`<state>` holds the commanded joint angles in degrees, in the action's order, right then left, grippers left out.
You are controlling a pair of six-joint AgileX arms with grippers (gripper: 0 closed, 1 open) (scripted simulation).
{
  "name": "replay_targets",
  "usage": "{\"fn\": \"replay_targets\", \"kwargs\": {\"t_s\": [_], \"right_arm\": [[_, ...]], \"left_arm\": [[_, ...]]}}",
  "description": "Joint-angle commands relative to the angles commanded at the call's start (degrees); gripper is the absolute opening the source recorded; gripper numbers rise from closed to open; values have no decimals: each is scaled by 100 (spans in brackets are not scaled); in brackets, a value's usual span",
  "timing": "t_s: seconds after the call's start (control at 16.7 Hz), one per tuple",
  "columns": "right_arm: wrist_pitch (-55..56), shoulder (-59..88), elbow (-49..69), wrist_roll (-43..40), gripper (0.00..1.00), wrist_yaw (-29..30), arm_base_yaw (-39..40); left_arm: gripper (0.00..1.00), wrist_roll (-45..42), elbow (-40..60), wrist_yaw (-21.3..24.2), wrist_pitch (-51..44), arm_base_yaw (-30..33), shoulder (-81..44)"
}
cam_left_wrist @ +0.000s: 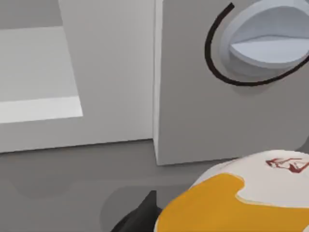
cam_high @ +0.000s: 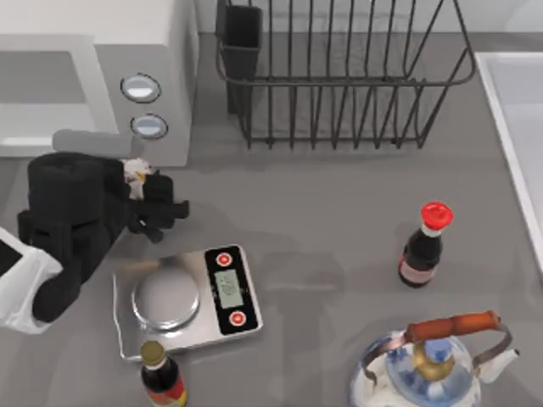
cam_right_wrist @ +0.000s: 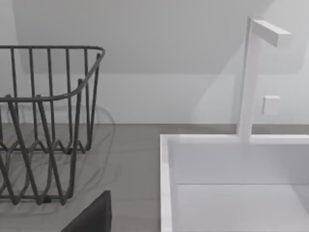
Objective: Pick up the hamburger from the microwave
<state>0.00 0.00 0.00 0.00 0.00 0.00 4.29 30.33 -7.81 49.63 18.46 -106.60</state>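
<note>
The left end effector (cam_high: 142, 197) sits just in front of the microwave (cam_high: 93, 51), below its two round buttons, closed around the hamburger (cam_high: 136, 174), which is already outside the cavity. The bun is rounded and only partly pinched, so a quick swing could let it slip and drop onto the surface or the nearby kitchen scale (cam_high: 187, 298).

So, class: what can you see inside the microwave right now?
The microwave cavity shows bare grey walls and floor in the top and left wrist views; its left part runs out of frame. The hamburger sits outside, in the left gripper, before the front panel.
</note>
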Motion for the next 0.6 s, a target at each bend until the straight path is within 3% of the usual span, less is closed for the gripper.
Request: {"fn": "replay_targets", "kwargs": {"t_s": [0.3,0.6], "right_arm": [[0,0,0,0,100,0,0],[0,0,0,0,100,0,0]], "left_arm": [[0,-39,3,-288,1351,-316,-916],[0,-55,162,-375,1574,-391,-1104]]}}
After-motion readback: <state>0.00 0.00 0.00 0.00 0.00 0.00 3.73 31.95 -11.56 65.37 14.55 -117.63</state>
